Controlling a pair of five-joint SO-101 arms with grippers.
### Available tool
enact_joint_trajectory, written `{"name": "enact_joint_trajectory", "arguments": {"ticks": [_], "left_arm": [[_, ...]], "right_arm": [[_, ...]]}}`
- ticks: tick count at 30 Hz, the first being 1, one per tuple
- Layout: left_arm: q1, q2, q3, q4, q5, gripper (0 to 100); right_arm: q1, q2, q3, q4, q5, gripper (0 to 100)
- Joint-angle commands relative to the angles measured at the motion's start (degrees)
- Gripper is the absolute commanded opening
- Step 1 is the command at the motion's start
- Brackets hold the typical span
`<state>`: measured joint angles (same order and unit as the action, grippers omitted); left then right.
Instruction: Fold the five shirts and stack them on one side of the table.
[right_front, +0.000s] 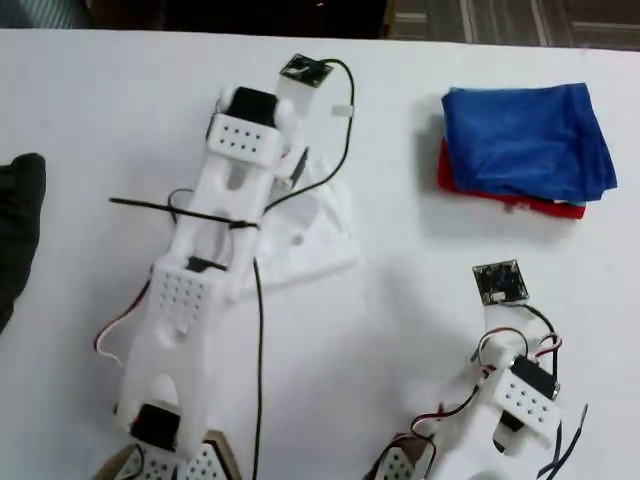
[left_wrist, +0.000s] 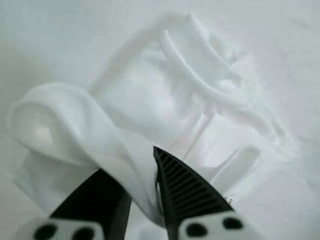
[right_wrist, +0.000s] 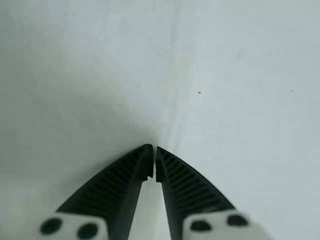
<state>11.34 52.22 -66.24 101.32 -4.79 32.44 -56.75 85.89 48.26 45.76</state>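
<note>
From above: a blue shirt (right_front: 525, 140) lies folded on a red shirt (right_front: 450, 178) at the table's (right_front: 400, 310) far right, so two look done; the white shirt (right_front: 325, 235) lies rumpled mid-table; a dark shirt (right_front: 18, 215) waits at the left edge. Left wrist: my left gripper (left_wrist: 132, 172) pinches a white fold. Right wrist: my right gripper (right_wrist: 152, 150) is pressed together over bare table.
</note>
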Motion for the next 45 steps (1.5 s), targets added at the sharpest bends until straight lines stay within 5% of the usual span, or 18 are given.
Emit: {"name": "enact_joint_trajectory", "arguments": {"ticks": [1, 11, 18, 27, 29, 36, 45], "left_arm": [[3.8, 0.8, -6.2, 0.5, 0.1, 2], [7.1, 4.6, -7.2, -2.5, 0.1, 4], [6.0, 2.6, -9.6, -0.2, -0.1, 25], [-3.8, -7.6, -14.6, 1.1, -0.1, 12], [-6.7, -7.5, -12.6, 1.1, -0.1, 1], [-11.1, -8.1, 9.0, 1.1, -0.5, 3], [-3.7, -16.4, 28.2, -2.6, -2.7, 3]], "right_arm": [[0.6, -1.3, -0.1, -1.1, -0.5, 1.9], [0.6, -1.3, -0.1, -1.1, -0.5, 1.9], [0.6, -1.3, -0.1, -1.1, -0.5, 1.9], [0.6, -1.3, -0.1, -1.1, -0.5, 1.9], [0.6, -1.3, -0.1, -1.1, -0.5, 1.9], [0.6, -1.3, -0.1, -1.2, -0.5, 1.9], [0.6, -1.3, -0.1, -1.5, -0.5, 1.9]]}}
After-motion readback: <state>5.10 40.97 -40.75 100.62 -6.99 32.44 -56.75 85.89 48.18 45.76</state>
